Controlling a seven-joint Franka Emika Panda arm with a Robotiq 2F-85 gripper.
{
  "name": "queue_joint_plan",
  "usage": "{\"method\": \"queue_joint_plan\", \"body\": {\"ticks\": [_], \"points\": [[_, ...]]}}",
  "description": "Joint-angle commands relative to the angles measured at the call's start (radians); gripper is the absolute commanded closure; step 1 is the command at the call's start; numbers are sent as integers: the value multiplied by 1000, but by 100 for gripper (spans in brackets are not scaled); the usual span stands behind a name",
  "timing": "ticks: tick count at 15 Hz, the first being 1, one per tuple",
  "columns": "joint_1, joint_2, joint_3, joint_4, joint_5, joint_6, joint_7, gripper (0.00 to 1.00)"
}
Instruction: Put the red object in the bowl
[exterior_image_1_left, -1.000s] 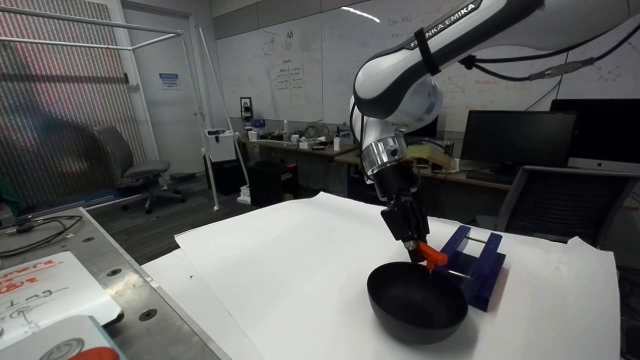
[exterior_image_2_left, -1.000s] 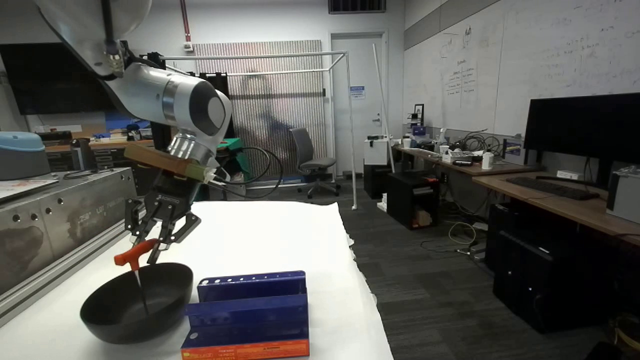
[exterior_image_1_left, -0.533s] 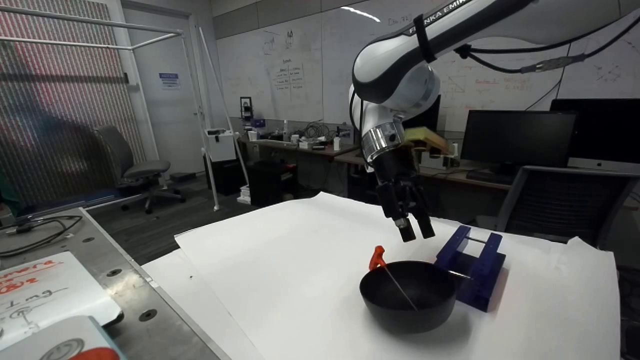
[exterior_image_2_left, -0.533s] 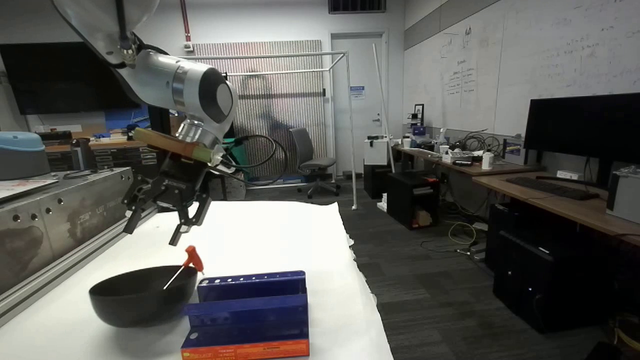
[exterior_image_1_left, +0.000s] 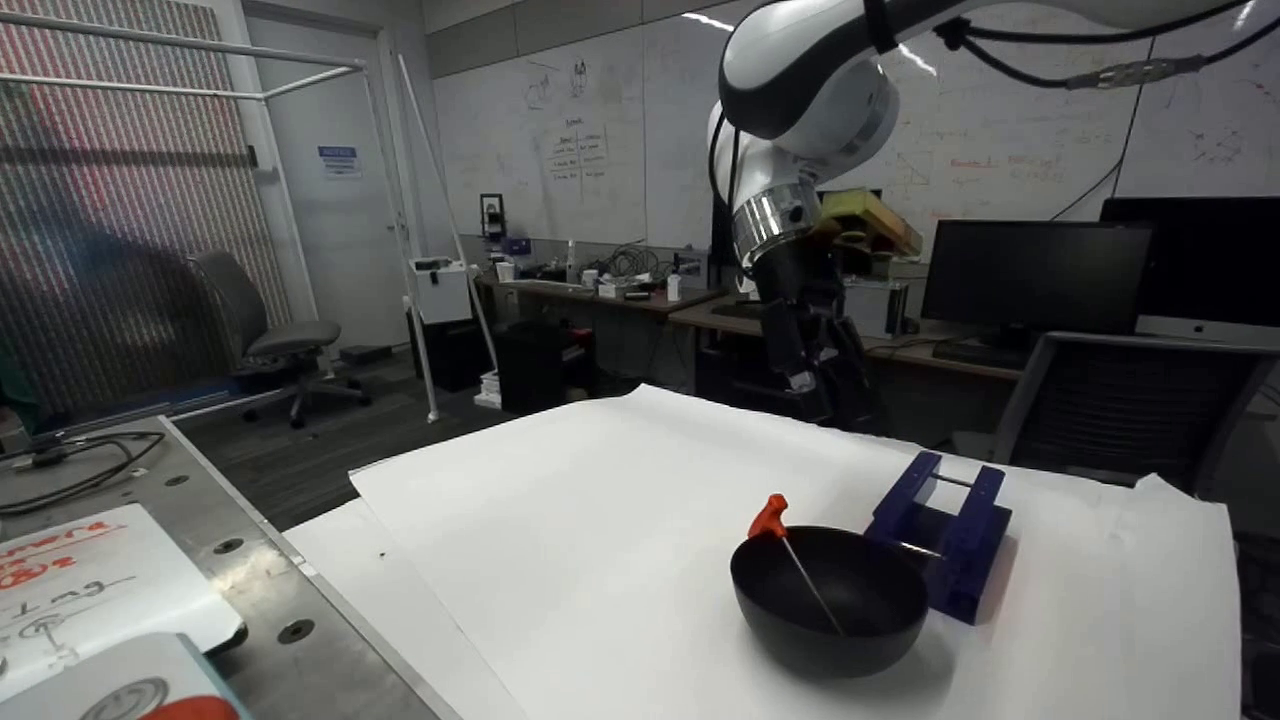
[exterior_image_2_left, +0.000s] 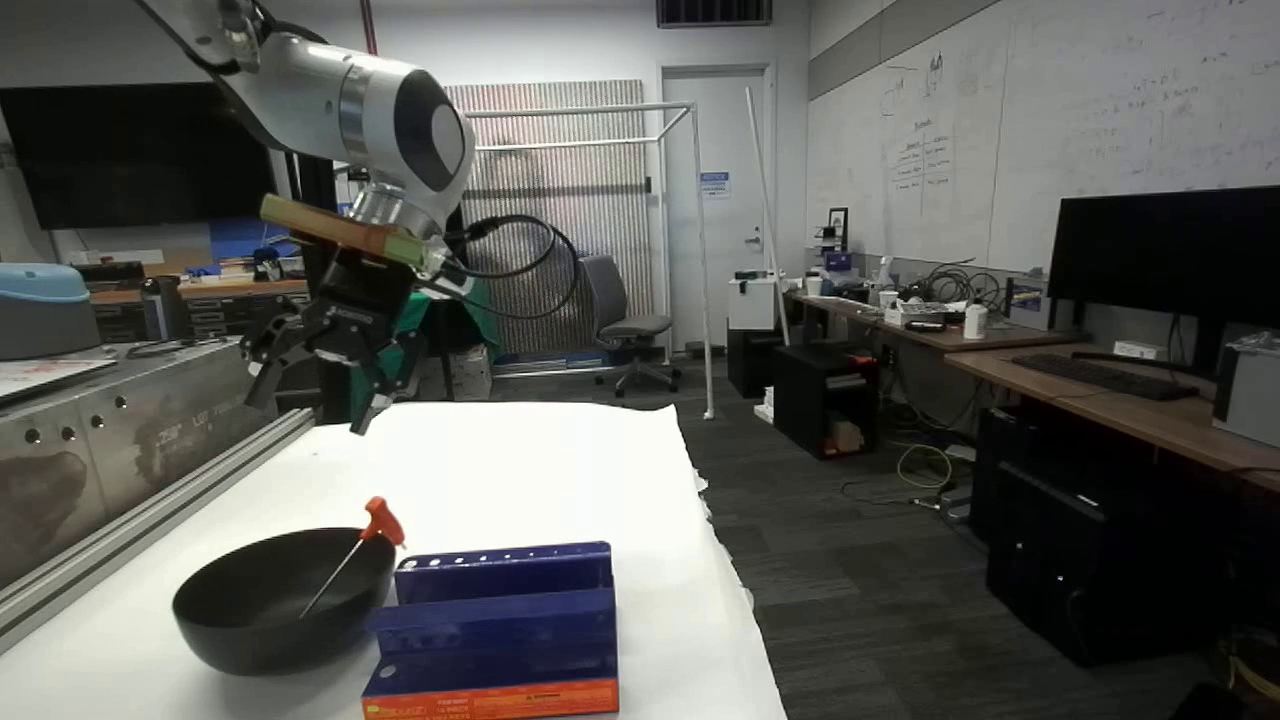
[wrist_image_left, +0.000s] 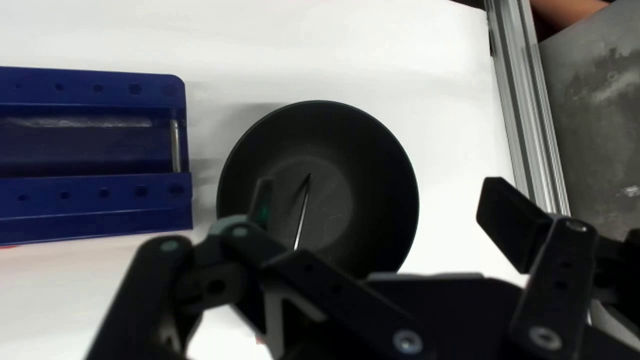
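The red object, a red T-shaped handle (exterior_image_1_left: 768, 517) on a thin metal shaft, leans slanted in the black bowl (exterior_image_1_left: 800, 652). Its handle (exterior_image_2_left: 381, 524) rests at the rim and juts beyond it, while the shaft's end lies on the bowl's floor. From the wrist view I see the shaft (wrist_image_left: 301, 220) inside the bowl (wrist_image_left: 382, 165); the handle is mostly hidden behind my gripper (wrist_image_left: 381, 200). High above the bowl, the gripper (exterior_image_2_left: 312, 408) stands wide open, its fingers apart with nothing between them, touching neither bowl nor red object.
A blue rectangular holder (exterior_image_2_left: 500, 635) with a row of holes stands close beside the bowl; it also shows in the wrist view as a blue box (wrist_image_left: 90, 200). A metal rail (wrist_image_left: 525, 110) runs along one side of the white-covered table (exterior_image_1_left: 600, 500).
My gripper has let go of the red handle, opened wide and risen well above the bowl. The red object has tipped over against the rim. The bowl has rocked and shifted slightly.
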Motion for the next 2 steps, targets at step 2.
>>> {"method": "queue_joint_plan", "body": {"ticks": [2], "points": [[14, -178, -23, -104, -83, -4, 48, 0]]}}
